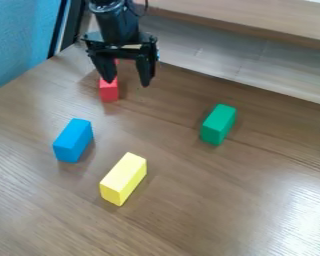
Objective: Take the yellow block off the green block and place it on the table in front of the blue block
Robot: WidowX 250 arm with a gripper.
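Observation:
The black gripper hangs at the upper left of the work surface, its two fingers spread apart with nothing held between them. A red block lies below and partly behind the finger on the left in the view, which hides some of the block; whether they touch I cannot tell. Lower left of the gripper is a blue block. A yellow block lies below the middle of the view, slanting up to the right. To the right of centre rests a green block.
The brown wooden table carries all the blocks. A pale wooden ledge runs along its back edge toward the right. A blue wall and a dark upright post stand at the upper left.

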